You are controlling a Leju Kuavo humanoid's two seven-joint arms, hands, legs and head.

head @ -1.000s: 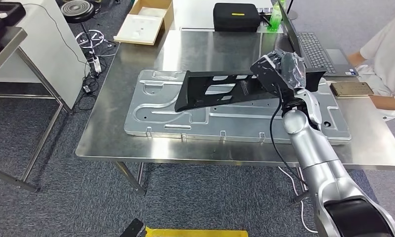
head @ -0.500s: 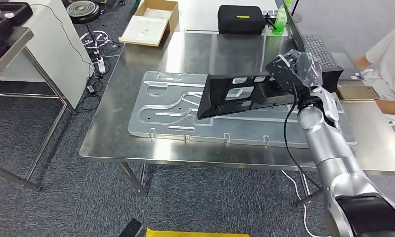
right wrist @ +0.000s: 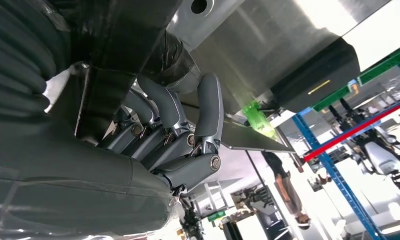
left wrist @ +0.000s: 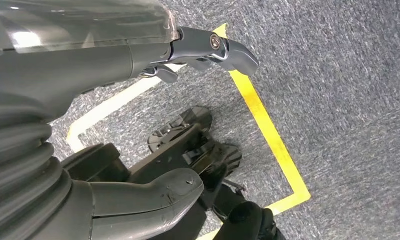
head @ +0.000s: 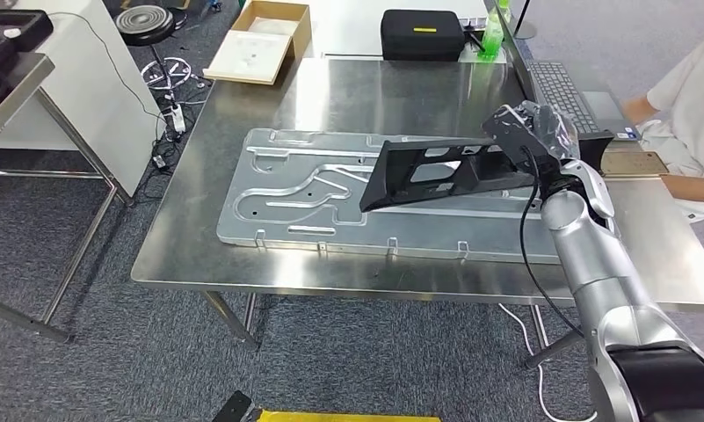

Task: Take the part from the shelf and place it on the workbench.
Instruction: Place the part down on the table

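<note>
The right arm (head: 594,272) is built of smooth silver segments that end in a black shell at the shoulder end, and a thin black cable (head: 526,229) loops along it up to the wrist. The right hand (head: 528,132) is dark grey under a clear plastic wrap, with a grey ribbed cover behind it and metal-grey fingers (right wrist: 207,107) pinned by round silver screws. The left hand (left wrist: 138,125) has the same ribbed grey cover, a thick matte grey thumb (left wrist: 153,192) and darker fingers (left wrist: 212,47) with one bright screw.
</note>
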